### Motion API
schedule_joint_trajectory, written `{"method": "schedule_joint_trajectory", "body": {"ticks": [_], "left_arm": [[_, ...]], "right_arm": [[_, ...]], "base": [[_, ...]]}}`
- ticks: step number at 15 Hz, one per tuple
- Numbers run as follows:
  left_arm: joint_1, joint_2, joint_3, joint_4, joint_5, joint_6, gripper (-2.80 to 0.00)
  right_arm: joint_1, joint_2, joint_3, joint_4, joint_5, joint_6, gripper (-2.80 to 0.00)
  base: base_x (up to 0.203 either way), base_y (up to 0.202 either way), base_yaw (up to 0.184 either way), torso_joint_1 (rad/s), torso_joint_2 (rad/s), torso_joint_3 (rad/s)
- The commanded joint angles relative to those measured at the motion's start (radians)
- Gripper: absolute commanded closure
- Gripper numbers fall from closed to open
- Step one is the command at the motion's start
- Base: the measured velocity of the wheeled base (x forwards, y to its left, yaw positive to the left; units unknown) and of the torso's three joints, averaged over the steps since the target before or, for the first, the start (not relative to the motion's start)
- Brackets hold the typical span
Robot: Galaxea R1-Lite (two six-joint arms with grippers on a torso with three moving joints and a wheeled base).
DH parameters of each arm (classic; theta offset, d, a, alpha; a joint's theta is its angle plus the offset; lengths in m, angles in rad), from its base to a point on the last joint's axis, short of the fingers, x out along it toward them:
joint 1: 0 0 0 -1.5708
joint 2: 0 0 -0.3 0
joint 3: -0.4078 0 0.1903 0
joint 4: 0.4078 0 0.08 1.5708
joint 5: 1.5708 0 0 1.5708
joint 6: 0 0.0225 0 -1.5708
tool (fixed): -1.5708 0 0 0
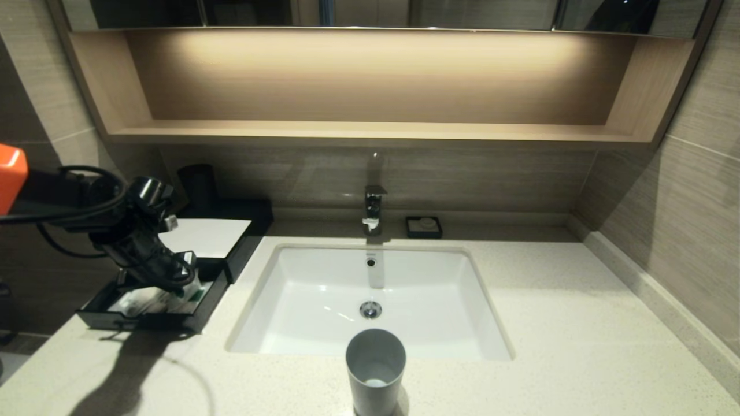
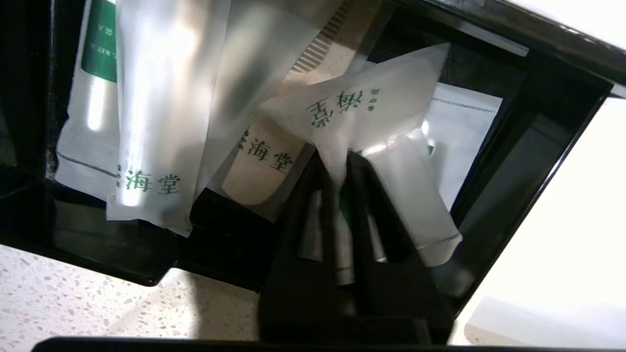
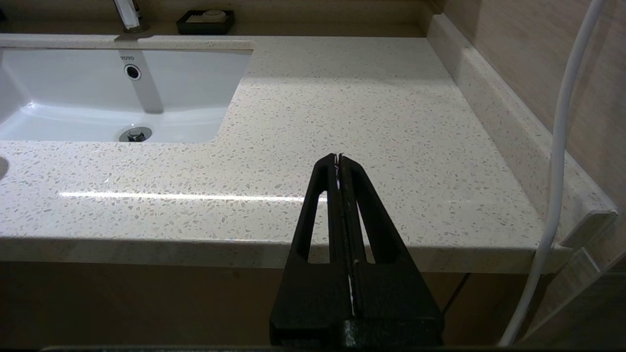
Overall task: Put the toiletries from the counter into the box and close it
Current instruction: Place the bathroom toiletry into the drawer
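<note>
Left claw (image 2: 341,168) pinches a translucent-white sealed plastic packet with green print (image 2: 362,110) inside the pulled-out drawer (image 1: 205,303) of the low black rectangular box (image 1: 254,216) on the table (image 1: 578,323), long axis tilted across the drawer. Several more packets (image 2: 156,107) lie inside, long axes roughly parallel. Right claw (image 3: 339,161) is pressed together, empty, at the table's front edge.

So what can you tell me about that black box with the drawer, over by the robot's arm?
The box is low, black and glossy, likely plastic, with a flat white panel on top. It sits on the speckled counter left of the sink. Its drawer is pulled out towards the front and holds translucent packets with green print. The left gripper reaches into it, pinching one packet.
</note>
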Motion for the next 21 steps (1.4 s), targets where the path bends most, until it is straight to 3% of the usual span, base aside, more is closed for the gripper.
{"method": "schedule_joint_trajectory", "body": {"ticks": [1, 9, 20, 21], "left_arm": [[0.0, -0.005, -0.002, 0.003, 0.001, -0.004, -2.8], [0.0, -0.049, -0.001, 0.009, 0.002, -0.006, -2.8], [0.003, -0.244, 0.018, 0.091, 0.002, -0.038, -2.8], [0.011, -0.267, 0.026, 0.111, 0.001, -0.048, 0.0]], "right_arm": [[0.0, -0.001, 0.002, 0.0, 0.0, 0.0, 0.0], [0.0, -0.001, 0.002, -0.002, 0.0, 0.0, 0.0], [0.0, -0.001, 0.002, -0.002, 0.0, 0.0, 0.0], [0.0, -0.001, 0.002, -0.001, 0.0, 0.0, 0.0]], "base": [[0.0, 0.0, 0.0, 0.0, 0.0, 0.0], [0.0, 0.0, 0.0, 0.0, 0.0, 0.0], [0.0, 0.0, 0.0, 0.0, 0.0, 0.0], [0.0, 0.0, 0.0, 0.0, 0.0, 0.0]]}}
